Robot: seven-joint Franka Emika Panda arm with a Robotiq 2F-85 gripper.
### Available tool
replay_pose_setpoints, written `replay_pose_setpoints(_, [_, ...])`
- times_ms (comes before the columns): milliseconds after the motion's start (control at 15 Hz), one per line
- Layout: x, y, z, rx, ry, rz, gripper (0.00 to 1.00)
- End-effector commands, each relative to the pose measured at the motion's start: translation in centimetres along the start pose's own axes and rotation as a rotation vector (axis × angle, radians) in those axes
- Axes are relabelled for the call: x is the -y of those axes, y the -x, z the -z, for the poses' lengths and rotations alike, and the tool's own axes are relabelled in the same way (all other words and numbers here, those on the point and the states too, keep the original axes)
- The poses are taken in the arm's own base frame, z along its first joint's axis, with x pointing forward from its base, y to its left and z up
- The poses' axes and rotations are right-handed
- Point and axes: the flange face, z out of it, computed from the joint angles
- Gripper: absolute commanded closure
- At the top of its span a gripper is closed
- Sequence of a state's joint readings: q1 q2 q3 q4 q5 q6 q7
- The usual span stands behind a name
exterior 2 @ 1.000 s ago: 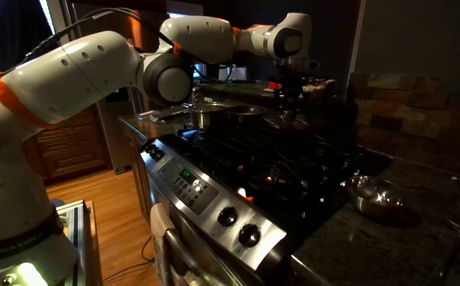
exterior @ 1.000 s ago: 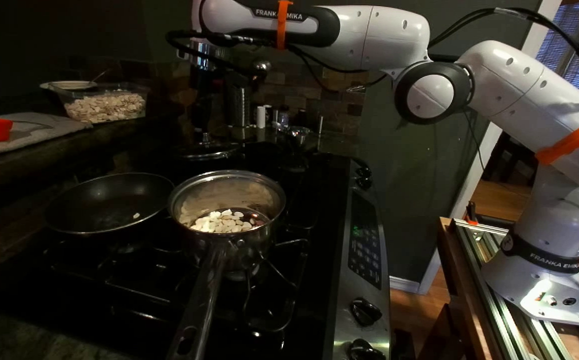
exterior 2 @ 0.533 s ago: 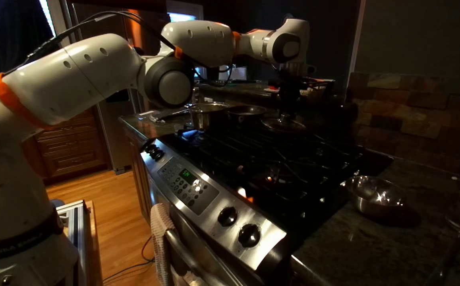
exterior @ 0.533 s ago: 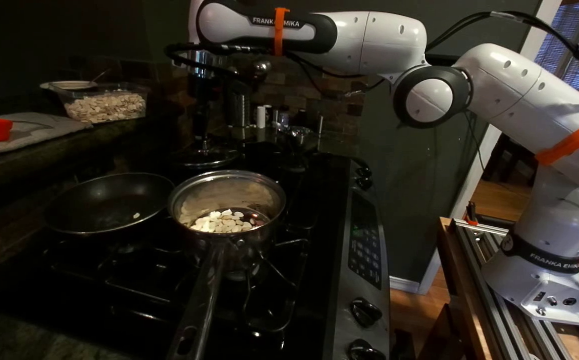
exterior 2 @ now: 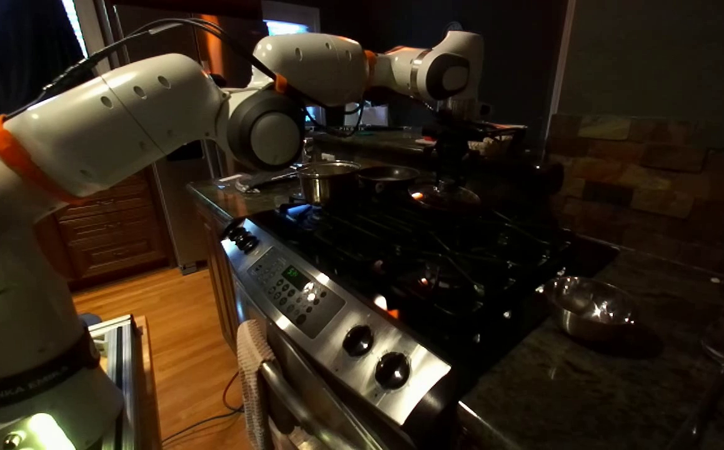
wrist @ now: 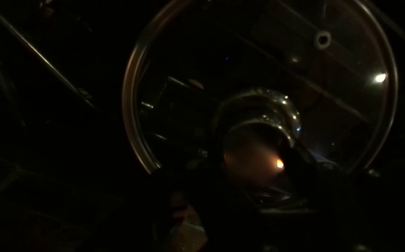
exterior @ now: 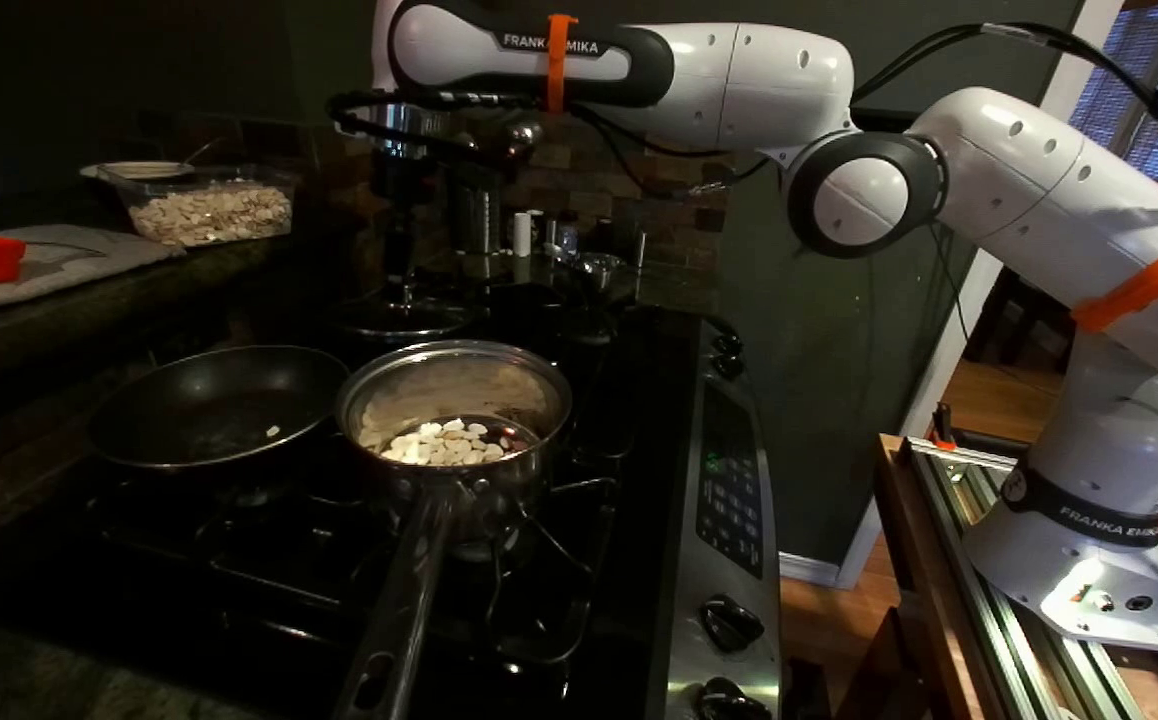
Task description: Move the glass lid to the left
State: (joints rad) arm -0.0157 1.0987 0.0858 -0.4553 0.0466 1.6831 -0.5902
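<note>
The claw [wrist: 254, 150] holds the lid [wrist: 258, 70] by its knob [wrist: 253, 159] near the black pan [exterior: 219, 410], so a leftward move carried too low or too far could knock the lid against it.

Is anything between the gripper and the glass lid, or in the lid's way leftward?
Nothing visible between the gripper and the glass lid: the wrist view shows it at the lid's knob. Taking left as the robot's own, the dark frying pan and the steel saucepan stand on that side and could block a longer move.
</note>
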Motion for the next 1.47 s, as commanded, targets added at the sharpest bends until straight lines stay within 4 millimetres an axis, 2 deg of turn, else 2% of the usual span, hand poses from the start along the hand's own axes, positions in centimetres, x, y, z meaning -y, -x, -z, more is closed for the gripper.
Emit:
replay_pose_setpoints(0, [0.58,-0.12,-0.16,0.010,-0.021,0.038,0.77])
replay_pose_setpoints(1267, [1.25,0.09,-0.79,0.057,-0.041,0.109,0.77])
replay_pose_setpoints(1400, [1.34,0.04,-0.80,0.058,-0.041,0.113,0.62])
